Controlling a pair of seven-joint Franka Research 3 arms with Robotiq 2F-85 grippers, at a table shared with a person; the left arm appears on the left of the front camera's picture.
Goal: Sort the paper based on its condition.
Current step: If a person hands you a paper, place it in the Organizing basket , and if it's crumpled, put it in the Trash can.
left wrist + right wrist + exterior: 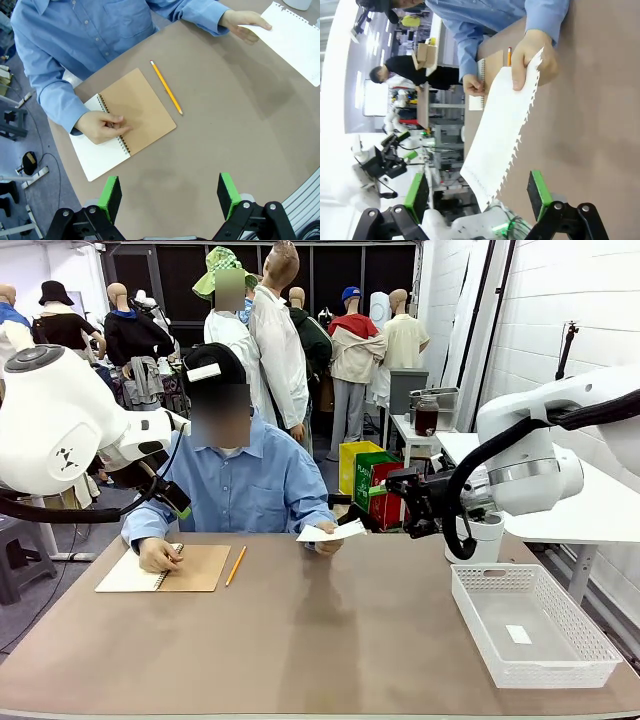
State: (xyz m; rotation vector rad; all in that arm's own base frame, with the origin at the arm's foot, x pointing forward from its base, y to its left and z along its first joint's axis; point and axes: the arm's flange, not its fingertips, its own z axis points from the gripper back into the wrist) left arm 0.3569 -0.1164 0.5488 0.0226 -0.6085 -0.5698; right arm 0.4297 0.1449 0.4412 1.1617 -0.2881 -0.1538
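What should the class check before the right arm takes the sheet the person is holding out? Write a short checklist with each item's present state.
1. Right tool open: ok, the green pads stand wide apart.
2. Paper offered: ok, the person's hand holds its far end above the table.
3. Paper between the right tool's pads: not yet; its near end looks lined up with the gap.
4. White basket ready: ok, it holds one small white scrap.
5. Left tool clear of the handover: ok, open above the notebook side.
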